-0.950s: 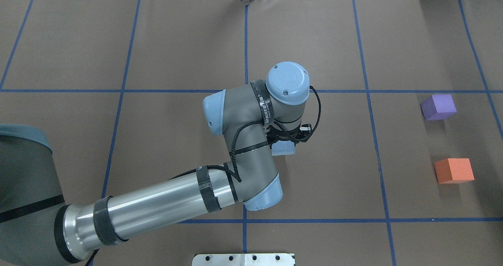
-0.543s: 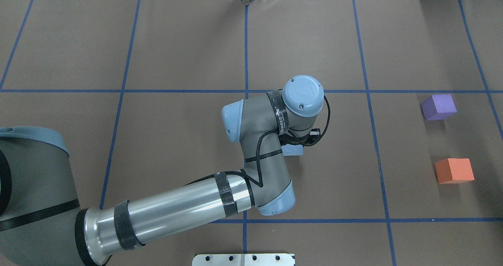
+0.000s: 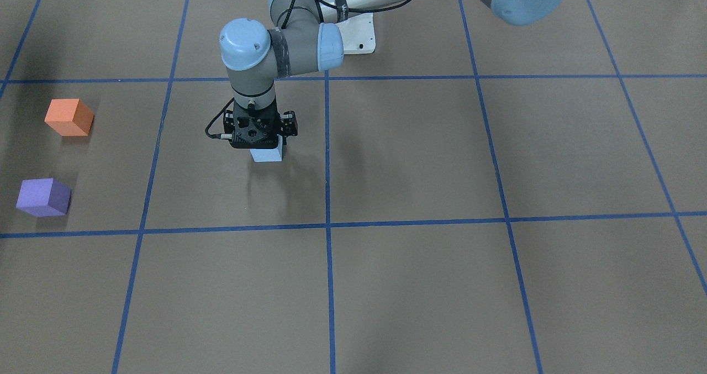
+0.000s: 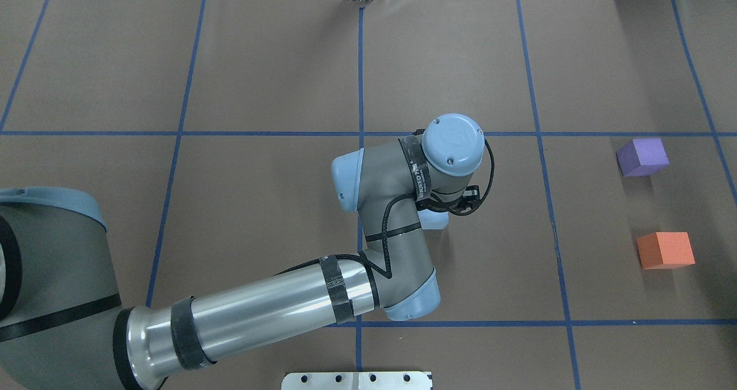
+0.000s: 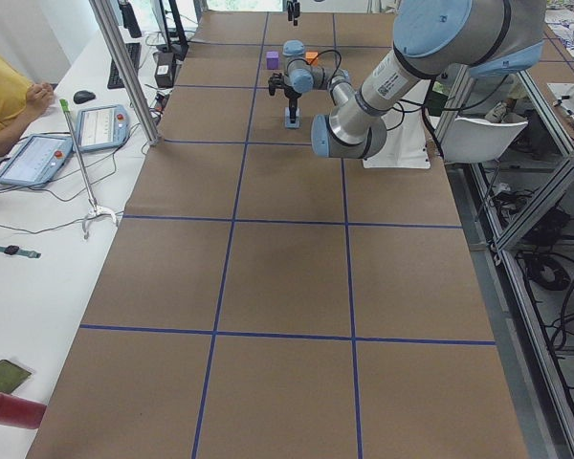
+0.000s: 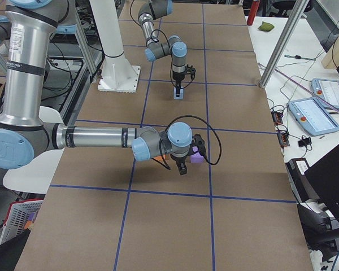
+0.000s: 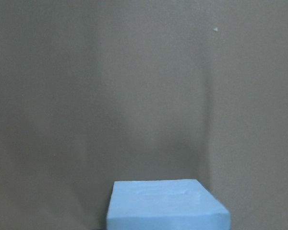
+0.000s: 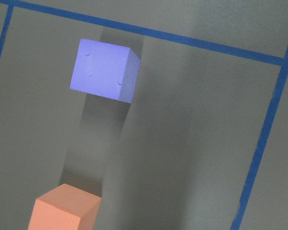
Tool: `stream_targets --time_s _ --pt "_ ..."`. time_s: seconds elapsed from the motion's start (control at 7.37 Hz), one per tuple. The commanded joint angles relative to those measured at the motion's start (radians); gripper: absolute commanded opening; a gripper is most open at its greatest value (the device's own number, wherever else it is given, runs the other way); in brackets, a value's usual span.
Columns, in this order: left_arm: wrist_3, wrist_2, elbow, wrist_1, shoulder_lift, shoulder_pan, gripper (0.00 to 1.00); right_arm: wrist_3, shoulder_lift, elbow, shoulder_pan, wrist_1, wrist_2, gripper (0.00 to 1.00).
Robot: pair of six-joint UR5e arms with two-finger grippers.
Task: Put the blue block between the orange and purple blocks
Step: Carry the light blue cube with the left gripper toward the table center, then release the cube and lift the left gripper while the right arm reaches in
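Brown all over, the table (image 4: 259, 61) carries the left arm (image 4: 259, 315), which reaches in from 8 o'clock in the overhead view to just past the middle. Its left gripper (image 3: 264, 145) is letting go of the blue block (image 3: 268, 155), which is under the wrist, though I cannot be sure whether it is on the table or just off it. The right gripper (image 6: 183, 166) shows only in the two side views, so I cannot tell whether it is wide or narrow. This looks like the release step. The purple block (image 4: 642, 156) and orange block (image 4: 665, 250) lie well apart from the load, toward 3 o'clock, with purple at 12 o'clock of orange. Next, the left gripper must lift clear without nudging the blue block. Against a second ago, wrist and load have shifted toward 3 o'clock, and the other two have stayed put.
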Motion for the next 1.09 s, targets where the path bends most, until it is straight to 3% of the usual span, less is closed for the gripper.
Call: stream_targets --time_s 0.0,0.27,0.41,0.68,0.81,0.95 --pt "-0.002 -0.008 -0.162 0.127 0.002 -0.039 1.00 0.109 0.004 0.051 -0.061 0.026 -0.003 1.00" --pt "0.000 -0.058 -0.427 0.323 0.081 -0.112 1.00 0.536 0.132 0.127 -0.225 0.026 -0.012 1.00" --pt "0.012 -0.137 -0.559 0.323 0.203 -0.172 1.00 0.682 0.212 0.133 -0.299 0.026 -0.035 1.00" --pt "0.155 -0.170 -0.806 0.326 0.488 -0.270 1.00 0.884 0.321 0.150 -0.415 0.023 -0.101 1.00" --pt "0.285 -0.220 -0.899 0.325 0.637 -0.339 1.00 0.989 0.355 0.179 -0.510 0.023 -0.204 1.00" --pt "0.382 -0.262 -0.940 0.320 0.734 -0.394 1.00 1.086 0.402 0.184 -0.573 0.019 -0.240 1.00"
